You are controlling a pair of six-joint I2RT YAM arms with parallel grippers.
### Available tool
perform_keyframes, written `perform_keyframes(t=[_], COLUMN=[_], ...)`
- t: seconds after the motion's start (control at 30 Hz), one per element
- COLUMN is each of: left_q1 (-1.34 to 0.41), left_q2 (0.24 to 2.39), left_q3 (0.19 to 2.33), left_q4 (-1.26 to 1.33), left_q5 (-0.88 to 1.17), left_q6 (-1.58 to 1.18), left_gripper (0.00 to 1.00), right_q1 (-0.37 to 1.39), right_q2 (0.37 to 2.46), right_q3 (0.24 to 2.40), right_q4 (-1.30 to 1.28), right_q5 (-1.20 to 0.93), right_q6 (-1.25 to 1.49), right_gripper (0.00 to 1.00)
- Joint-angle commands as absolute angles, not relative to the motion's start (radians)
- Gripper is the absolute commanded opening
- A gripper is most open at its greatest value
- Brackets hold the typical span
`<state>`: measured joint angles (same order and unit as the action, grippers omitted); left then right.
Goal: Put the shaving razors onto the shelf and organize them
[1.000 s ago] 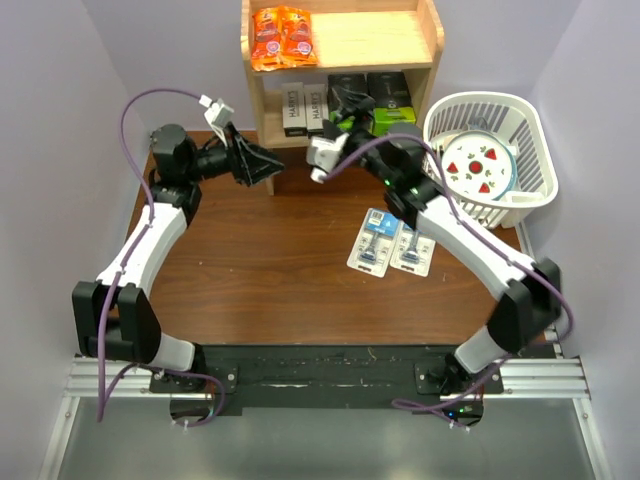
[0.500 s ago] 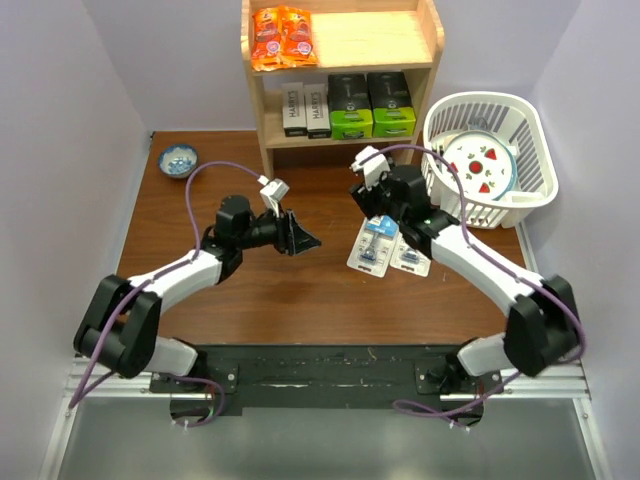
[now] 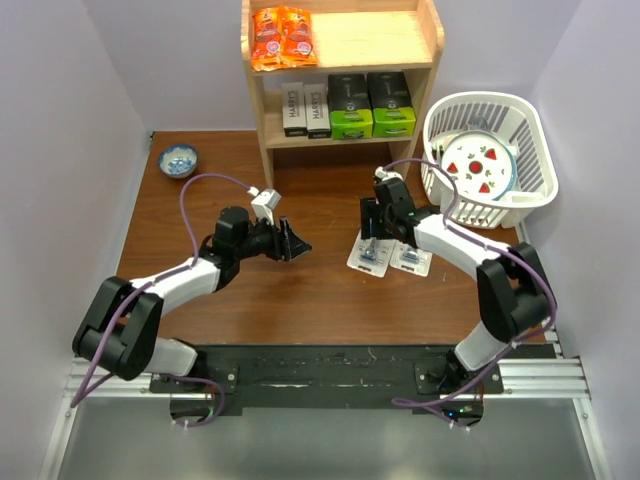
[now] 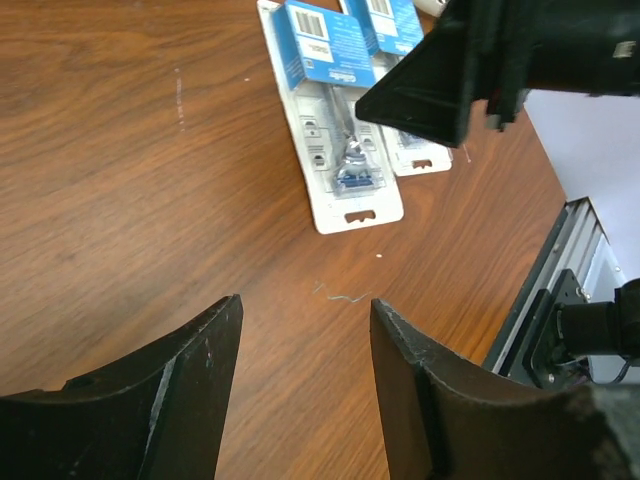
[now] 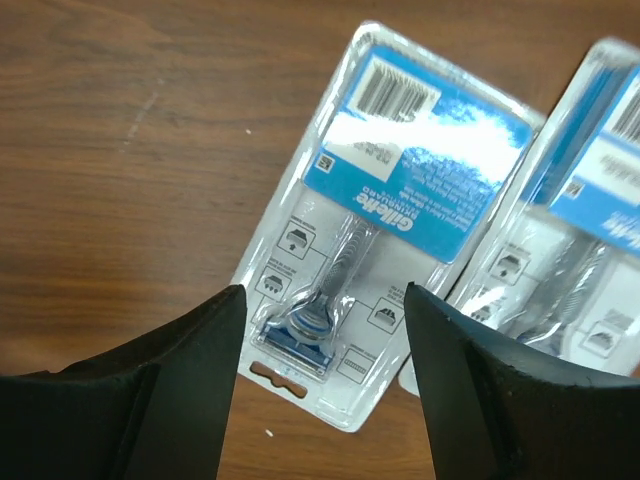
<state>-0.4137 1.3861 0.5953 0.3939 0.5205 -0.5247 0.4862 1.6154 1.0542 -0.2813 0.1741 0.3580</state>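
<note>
the boxed razors already stand on the lower board of the shelf (image 3: 252,90) at the far edge of the surface: the two harry's boxes (image 3: 293,108) and the two black boxes (image 3: 371,104) with green ends, in a row. what is left are the two blister cards, lying flat, side by side, right of the surface's middle and toward its right edge, short of the white basket (image 3: 490,100).

the step in hand looks like the pickup of the left blister card (image 5: 380,200). the right jaws hang over it, spread wide, one on either side of the razor itself, below the printed panel, in the wrist view; whether they touch the card i cannot tell. the right blister card (image 3: 411,255) lies just beside, edges meeting.

the left jaws are also apart and hold nothing, low over bare wood nearer the surface's middle.

next move, as i judge it: come down and close on the card's edge, since a flat card gives little to pinch, without dragging its neighbour.
</note>
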Motion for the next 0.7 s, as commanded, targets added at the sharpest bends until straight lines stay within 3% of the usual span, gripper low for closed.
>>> perform_keyframes(t=[0.0, 0.2, 0.33, 0.5, 0.53, 0.57, 0.67], left_q1=[-0.376, -0.287, -0.242, -0.221, -0.221, -0.221, -0.219], left_q2=[1.330, 1.309, 1.304, 1.298, 1.296, 1.295, 1.290], left_q3=[0.568, 0.558, 0.554, 0.555, 0.557, 0.558, 0.557], left_q4=[0.385, 0.376, 0.376, 0.379, 0.380, 0.380, 0.390], left_q5=[0.492, 0.495, 0.494, 0.494, 0.494, 0.494, 0.494], left_q6=[-0.486, -0.488, -0.494, -0.494, -0.495, -0.495, -0.497], left_gripper=[0.59, 0.59, 0.59, 0.59, 0.59, 0.59, 0.59], right_q1=[0.474, 0.462, 0.465, 0.475, 0.477, 0.479, 0.486], right_q2=[1.703, 1.819, 1.887, 1.881, 1.869, 1.832, 1.746], right_q3=[1.132, 1.221, 1.249, 1.229, 1.217, 1.212, 1.223], right_q4=[-0.347, -0.373, -0.419, -0.466, -0.457, -0.421, -0.382], right_q5=[0.247, 0.264, 0.287, 0.301, 0.263, 0.221, 0.120], right_q6=[0.534, 0.566, 0.583, 0.552, 0.507, 0.479, 0.393], right_gripper=[0.67, 0.57, 0.37, 0.20, 0.15, 0.00, 0.00])
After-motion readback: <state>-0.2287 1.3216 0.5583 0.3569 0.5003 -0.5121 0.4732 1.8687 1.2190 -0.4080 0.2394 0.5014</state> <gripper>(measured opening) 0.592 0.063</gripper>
